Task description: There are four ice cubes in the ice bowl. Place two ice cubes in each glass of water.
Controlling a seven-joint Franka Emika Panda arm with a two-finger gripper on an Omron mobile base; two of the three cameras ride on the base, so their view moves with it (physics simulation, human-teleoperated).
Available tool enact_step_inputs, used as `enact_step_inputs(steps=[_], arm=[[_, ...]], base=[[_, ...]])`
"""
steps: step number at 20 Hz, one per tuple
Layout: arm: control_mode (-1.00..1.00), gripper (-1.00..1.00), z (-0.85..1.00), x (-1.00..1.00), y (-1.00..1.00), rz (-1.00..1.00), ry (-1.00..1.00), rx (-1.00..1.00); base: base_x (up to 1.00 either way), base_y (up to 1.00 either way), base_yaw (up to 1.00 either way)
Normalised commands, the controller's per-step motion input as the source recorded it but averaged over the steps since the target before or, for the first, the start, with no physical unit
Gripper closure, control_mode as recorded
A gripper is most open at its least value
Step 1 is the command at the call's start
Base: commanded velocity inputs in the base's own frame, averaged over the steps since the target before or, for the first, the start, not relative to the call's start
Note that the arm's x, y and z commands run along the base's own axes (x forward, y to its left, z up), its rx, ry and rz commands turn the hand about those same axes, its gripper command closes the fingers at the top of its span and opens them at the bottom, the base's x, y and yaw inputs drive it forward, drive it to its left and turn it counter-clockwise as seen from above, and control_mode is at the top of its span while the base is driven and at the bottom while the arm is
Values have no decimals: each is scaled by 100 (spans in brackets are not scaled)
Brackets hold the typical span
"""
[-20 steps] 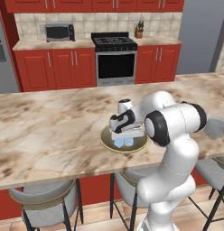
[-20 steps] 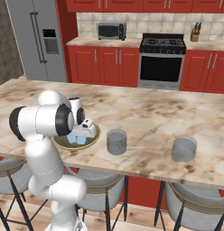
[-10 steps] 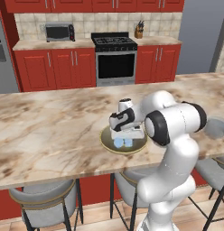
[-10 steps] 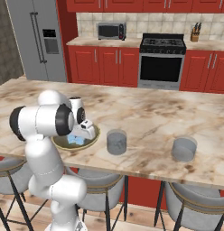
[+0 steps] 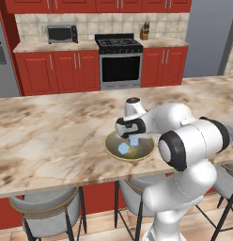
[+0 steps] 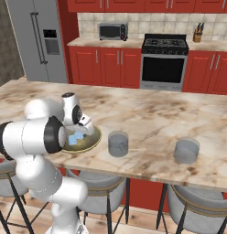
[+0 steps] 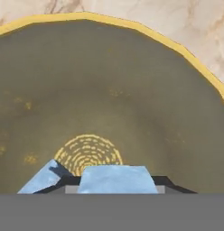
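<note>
Ice bowl (image 5: 111,149) on counter (image 5: 48,136): ice cubes inside, one (image 7: 116,179) between the claw (image 5: 133,137) fingers, one (image 5: 123,148) beside. Claw grasp: cannot tell. Two glasses (image 6: 118,144) well apart.

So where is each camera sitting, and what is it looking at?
Left base view: behind the arm's left, facing the ice bowl; white arm lower right.
Right base view: behind its right, facing two glasses; arm lower left.
Hand view: on the hand, facing into the bowl at ice cubes.
Both base views share bowl and stove.
</note>
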Motion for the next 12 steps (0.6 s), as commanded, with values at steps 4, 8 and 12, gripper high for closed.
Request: enact_step_inputs(steps=[4,8,12], arm=[[-100,100,100,-40,-23,-1,-7,4],[-100,100,100,-67,-45,-11,-13,5],[-100,100,68,-63,-72,-18,-14,1]], base=[[0,0,0],[0,0,0],[0,0,0]])
